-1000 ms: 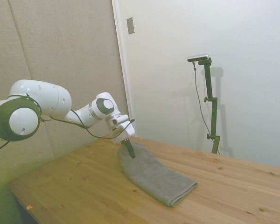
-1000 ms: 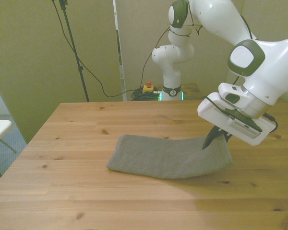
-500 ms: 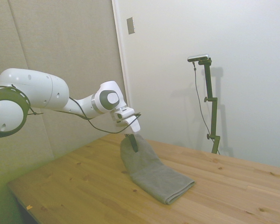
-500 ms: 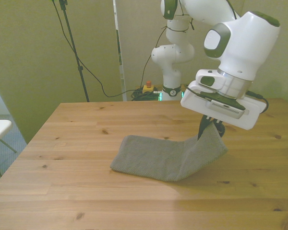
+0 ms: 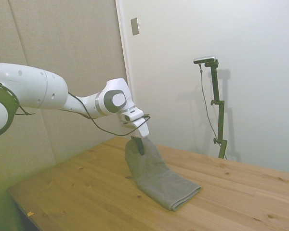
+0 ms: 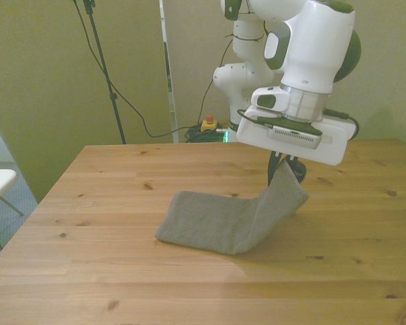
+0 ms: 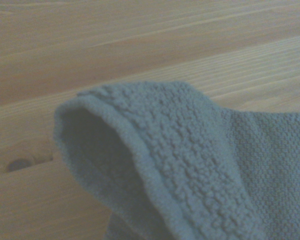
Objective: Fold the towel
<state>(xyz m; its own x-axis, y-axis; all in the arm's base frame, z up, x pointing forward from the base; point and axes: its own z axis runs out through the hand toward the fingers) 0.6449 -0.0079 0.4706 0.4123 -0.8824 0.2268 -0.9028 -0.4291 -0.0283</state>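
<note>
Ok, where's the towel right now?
In the front view the towel lies mid-table; its end on the front view's right is raised off the wood, pinched in the gripper, while the rest lies flat on the table.

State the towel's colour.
Plain gray, no pattern; the towel shows best in the front view.

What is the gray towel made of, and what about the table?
The towel looks like soft terry cloth: the wrist view shows fuzzy loops and a thick rolled edge. The table looks like pale wood, maybe pine, with plank lines, dark knots and a smooth, slightly shiny finish.
</note>
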